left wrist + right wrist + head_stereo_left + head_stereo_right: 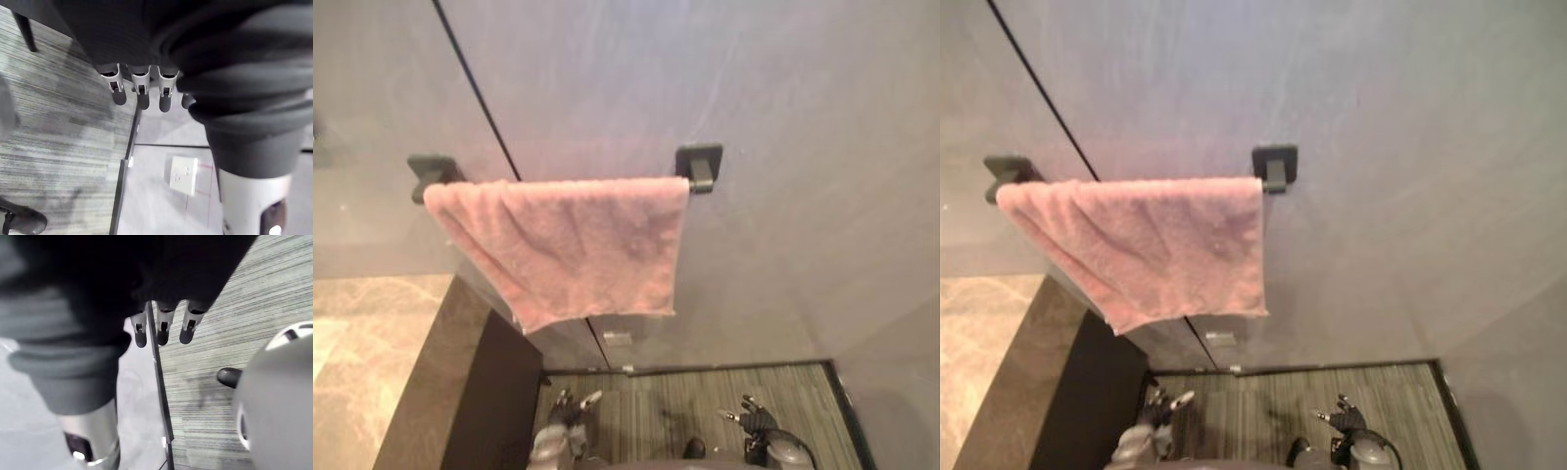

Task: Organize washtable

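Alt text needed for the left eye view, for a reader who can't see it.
A pink towel hangs draped over a dark wall-mounted bar, its lower edge slanting. Below, the left robot hand and right robot hand hang open and empty above striped grey flooring, with a brown stone counter at left.

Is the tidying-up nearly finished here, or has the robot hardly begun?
Looks done: the pink towel hangs over the dark towel bar on the wall, its lower edge slanted. In hand: nothing; the left hand and right hand hang low above the striped floor, fingers relaxed, empty. Left: hard to judge, since little of the marble counter is in view.
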Motion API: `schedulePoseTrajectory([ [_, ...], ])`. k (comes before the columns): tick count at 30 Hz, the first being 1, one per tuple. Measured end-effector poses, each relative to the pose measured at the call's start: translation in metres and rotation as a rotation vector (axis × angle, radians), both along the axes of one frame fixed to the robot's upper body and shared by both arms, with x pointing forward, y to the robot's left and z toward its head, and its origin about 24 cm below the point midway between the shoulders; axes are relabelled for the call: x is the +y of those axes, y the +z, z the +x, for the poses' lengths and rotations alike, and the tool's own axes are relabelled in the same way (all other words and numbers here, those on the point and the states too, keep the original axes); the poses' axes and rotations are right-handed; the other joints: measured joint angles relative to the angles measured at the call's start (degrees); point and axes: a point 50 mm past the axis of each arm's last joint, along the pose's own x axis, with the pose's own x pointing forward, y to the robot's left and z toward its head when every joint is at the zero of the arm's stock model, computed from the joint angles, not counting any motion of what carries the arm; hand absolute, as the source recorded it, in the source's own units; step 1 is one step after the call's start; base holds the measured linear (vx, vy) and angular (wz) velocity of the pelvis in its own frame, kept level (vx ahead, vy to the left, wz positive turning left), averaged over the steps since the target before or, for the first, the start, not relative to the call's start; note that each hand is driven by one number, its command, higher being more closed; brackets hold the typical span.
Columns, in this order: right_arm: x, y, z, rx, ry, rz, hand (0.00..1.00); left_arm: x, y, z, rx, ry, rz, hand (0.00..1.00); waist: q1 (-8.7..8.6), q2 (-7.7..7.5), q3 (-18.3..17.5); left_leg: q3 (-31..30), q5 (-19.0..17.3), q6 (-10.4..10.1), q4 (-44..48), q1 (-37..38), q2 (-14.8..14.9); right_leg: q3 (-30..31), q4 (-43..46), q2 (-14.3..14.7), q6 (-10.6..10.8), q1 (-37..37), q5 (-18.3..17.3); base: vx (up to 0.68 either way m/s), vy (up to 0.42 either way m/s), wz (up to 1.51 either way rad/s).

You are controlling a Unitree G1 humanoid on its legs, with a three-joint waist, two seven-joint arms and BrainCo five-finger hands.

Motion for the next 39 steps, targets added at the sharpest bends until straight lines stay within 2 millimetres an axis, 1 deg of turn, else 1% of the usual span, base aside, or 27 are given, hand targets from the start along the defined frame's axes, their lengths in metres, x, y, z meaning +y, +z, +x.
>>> schedulePoseTrajectory([
  [2, 0.003, 0.001, 0.004, -0.012, -0.002, 0.010, 0.00, -0.007, 0.005, 0.013, -0.033, -0.074, 0.017, 0.00, -0.35, -2.30, 2.05, 1.11, -0.99, 1.69, -3.92, 2.07, -1.89, 0.93, 4.07, -1.99, 1.64, -2.33, -1.52, -0.27, 0.061, -0.33],
  [3, 0.010, 0.001, 0.005, -0.020, 0.006, 0.025, 0.00, -0.006, 0.006, 0.014, -0.038, -0.099, 0.024, 0.00, -0.20, -4.00, 3.31, 3.21, -0.95, 2.26, -2.94, 2.10, -2.56, 4.07, 6.26, -3.05, 2.13, -3.71, -0.88, -0.34, 0.053, -0.63],
  [5, 0.009, 0.001, 0.004, -0.019, 0.013, 0.023, 0.00, -0.009, 0.001, 0.003, -0.009, -0.105, 0.015, 0.00, 0.21, -3.61, 2.85, 6.78, -0.80, 3.07, -2.50, 1.86, -1.84, 7.49, 6.97, -2.43, 4.77, -5.51, 0.31, -0.30, 0.043, -0.85],
  [7, 0.008, 0.002, 0.002, -0.028, 0.011, 0.033, 0.00, -0.004, -0.003, -0.007, 0.021, -0.075, 0.017, 0.00, -0.11, -3.74, 2.55, 9.66, 0.02, 4.05, -2.20, 1.12, -1.31, 6.39, 21.25, -5.90, 2.63, -7.91, -5.40, -0.26, 0.020, -0.70],
  [8, 0.007, 0.001, 0.000, -0.023, 0.002, 0.036, 0.00, 0.000, -0.005, -0.013, 0.037, -0.060, 0.019, 0.00, 0.29, -3.51, 2.21, 10.62, 0.73, 3.95, -2.17, 0.72, -0.65, 6.03, 28.65, -8.04, 2.91, -7.33, -8.15, -0.19, -0.029, -0.43],
  [10, 0.007, -0.001, -0.004, -0.001, 0.005, 0.035, 0.00, 0.006, -0.009, -0.026, 0.069, -0.049, 0.031, 0.00, 0.51, -3.68, 1.04, 11.26, 2.04, 3.52, -2.18, -0.81, -0.15, 6.61, 34.75, -11.93, 4.58, -4.87, -10.43, -0.12, -0.184, -0.40],
  [11, 0.009, -0.004, -0.009, 0.025, 0.006, 0.043, 0.00, 0.013, -0.010, -0.029, 0.075, -0.035, 0.044, 0.00, 0.54, -5.05, -0.35, 11.68, 3.07, 3.41, -1.36, -2.03, -0.31, 8.19, 33.11, -14.24, 5.99, -2.36, -10.87, -0.06, -0.205, -0.34],
  [12, 0.010, -0.005, -0.010, 0.033, 0.006, 0.049, 0.00, 0.020, -0.010, -0.031, 0.081, -0.020, 0.055, 0.00, 0.95, -5.48, -0.46, 11.81, 3.52, 3.84, -1.06, -2.42, -0.72, 8.26, 31.00, -13.24, 7.28, -2.00, -11.84, -0.09, -0.228, -0.35],
  [13, 0.007, -0.007, -0.013, 0.047, -0.011, 0.050, 0.00, 0.018, -0.013, -0.035, 0.101, -0.007, 0.040, 0.00, 1.43, -4.33, -0.61, 9.66, 4.33, 4.89, -3.15, -3.27, -1.07, 8.59, 25.82, -10.07, 6.60, -0.62, -11.99, -0.18, -0.094, -0.36],
  [14, -0.001, -0.007, -0.013, 0.053, -0.018, 0.032, 0.00, 0.015, -0.015, -0.040, 0.118, -0.004, 0.026, 0.00, 2.06, -2.60, -1.83, 4.71, 4.43, 4.90, -7.53, -4.15, -4.25, 11.11, 17.15, -7.59, 6.68, 2.14, -11.91, -0.22, -0.080, -0.51],
  [15, -0.006, -0.008, -0.014, 0.072, -0.012, 0.020, 0.00, 0.013, -0.015, -0.042, 0.117, 0.005, 0.020, 0.00, 3.62, -1.67, -2.41, 2.21, 7.53, 6.21, -8.78, -4.84, -4.89, 13.83, 14.81, -6.41, 7.11, 2.75, -13.46, -0.19, -0.023, -0.32],
  [16, 0.001, -0.010, -0.013, 0.092, 0.030, 0.031, 0.00, 0.022, -0.013, -0.039, 0.097, 0.024, 0.040, 0.00, 3.49, -3.53, -2.26, 2.25, 8.27, 5.30, -5.49, -7.83, -5.00, 15.32, 14.43, -7.38, 8.65, 2.28, -16.60, -0.14, -0.103, -0.08],
  [17, 0.005, -0.011, -0.012, 0.099, 0.056, 0.035, 0.00, 0.026, -0.012, -0.039, 0.094, 0.028, 0.051, 0.00, 3.32, -4.26, -2.55, 1.79, 8.22, 5.27, -3.77, -9.38, -4.92, 15.38, 12.63, -7.23, 8.46, 2.26, -17.94, -0.13, -0.216, 0.30],
  [19, 0.002, -0.010, -0.009, 0.105, 0.090, 0.017, 0.00, 0.030, -0.014, -0.047, 0.116, 0.054, 0.049, 0.00, 3.69, -2.61, -2.19, 0.45, 9.15, 3.86, -2.66, -12.40, -1.99, 13.64, 8.60, -3.72, 6.83, 2.23, -15.43, -0.13, -0.204, 0.32],
  [20, -0.001, -0.009, -0.004, 0.098, 0.095, 0.004, 0.00, 0.031, -0.015, -0.053, 0.124, 0.095, 0.037, 0.00, 3.82, -1.54, -1.79, -1.53, 11.56, 2.94, -4.38, -13.09, -1.11, 12.14, 6.89, -2.18, 5.79, 2.43, -13.99, -0.16, -0.149, 0.34],
  [22, -0.006, -0.007, 0.000, 0.092, 0.121, -0.023, 0.00, 0.033, -0.016, -0.055, 0.131, 0.120, 0.041, 0.00, 4.21, -1.04, -1.35, -3.65, 15.66, 0.76, -8.79, -12.82, -0.88, 9.84, 6.32, -0.95, 4.19, 2.36, -12.94, -0.17, -0.154, 0.54],
  [23, -0.007, -0.005, 0.004, 0.084, 0.142, -0.040, 0.00, 0.036, -0.015, -0.055, 0.128, 0.130, 0.044, 0.00, 4.44, -1.87, -0.66, -5.20, 18.68, -0.68, -11.41, -12.90, -0.98, 7.83, 5.24, -0.73, 3.07, 2.23, -12.12, -0.22, -0.162, 0.62],
  [24, -0.007, -0.005, 0.005, 0.083, 0.143, -0.046, 0.00, 0.037, -0.015, -0.055, 0.126, 0.139, 0.043, 0.00, 4.40, -2.40, -0.34, -6.05, 19.62, -1.62, -11.84, -13.32, -0.89, 6.36, 4.71, -0.73, 2.45, 2.22, -11.72, -0.20, -0.134, 0.74],
  [25, -0.007, -0.005, 0.006, 0.080, 0.143, -0.051, 0.00, 0.038, -0.015, -0.053, 0.122, 0.145, 0.044, 0.00, 4.26, -2.39, -0.19, -6.11, 18.57, -0.53, -7.73, -14.74, -0.39, 3.88, 4.25, -0.86, 1.65, 2.37, -11.26, -0.20, -0.139, 0.76],
  [27, -0.020, -0.003, 0.003, 0.082, 0.125, -0.081, 0.00, 0.040, -0.014, -0.054, 0.122, 0.170, 0.051, 0.00, 4.08, -2.89, -0.01, -2.40, 10.85, 4.55, 11.74, -15.13, 2.72, -0.62, 3.28, -2.00, 0.17, 3.40, -10.09, -0.15, -0.107, 0.72],
  [29, -0.029, -0.003, -0.004, 0.091, 0.098, -0.094, 0.00, 0.042, -0.016, -0.059, 0.141, 0.185, 0.052, 0.00, 2.55, -2.89, -0.04, -1.62, 9.04, 4.41, 20.49, -10.82, 5.40, -3.47, 1.91, -2.65, 0.20, 4.72, -8.80, -0.12, 0.039, 0.81],
  [31, -0.038, -0.006, -0.019, 0.120, 0.025, -0.091, 0.00, 0.040, -0.018, -0.063, 0.162, 0.189, 0.045, 0.00, 1.56, -2.71, -0.11, -2.07, 9.04, 4.35, 21.12, -4.87, 8.06, -6.04, 1.08, -3.10, 0.47, 5.14, -7.50, -0.11, 0.166, 0.95],
  [32, -0.043, -0.007, -0.028, 0.137, -0.023, -0.088, 0.00, 0.039, -0.019, -0.065, 0.172, 0.193, 0.040, 0.00, 1.11, -2.67, -0.12, -2.38, 9.21, 4.06, 18.81, -1.32, 9.30, -7.92, 1.27, -3.76, 0.75, 4.03, -6.67, -0.15, 0.278, 0.97],
  [35, -0.051, -0.008, -0.040, 0.157, -0.112, -0.078, 0.00, 0.031, -0.021, -0.066, 0.184, 0.181, 0.020, 0.00, -0.21, -1.61, -0.57, -5.39, 13.49, -2.01, 5.30, 4.46, 9.06, -12.52, 1.87, -5.96, 2.19, 0.76, -3.86, -0.15, 0.322, 1.07],
  [36, -0.058, -0.007, -0.046, 0.166, -0.156, -0.081, 0.00, 0.024, -0.021, -0.064, 0.180, 0.155, 0.010, 0.00, -0.55, 0.24, -0.94, -5.87, 16.54, -4.22, -5.06, 6.42, 8.72, -15.01, 3.55, -7.18, 2.72, -0.88, -2.93, -0.19, 0.422, 1.13],
  [37, -0.059, -0.009, -0.055, 0.186, -0.195, -0.071, 0.00, 0.022, -0.021, -0.063, 0.180, 0.131, 0.011, 0.00, -0.99, 0.16, -0.89, -6.03, 14.40, -6.34, -9.68, 7.45, 7.50, -16.43, 5.72, -8.98, 2.95, -2.23, -2.57, -0.26, 0.494, 1.51],
  [39, -0.057, -0.011, -0.056, 0.191, -0.237, -0.045, 0.00, 0.025, -0.020, -0.064, 0.179, 0.077, 0.031, 0.00, -1.67, -0.67, -0.48, -5.93, 10.33, -5.58, -16.92, 8.21, 4.16, -18.09, 8.85, -14.81, 4.31, -2.95, -1.21, -0.28, 0.470, 1.38],
])
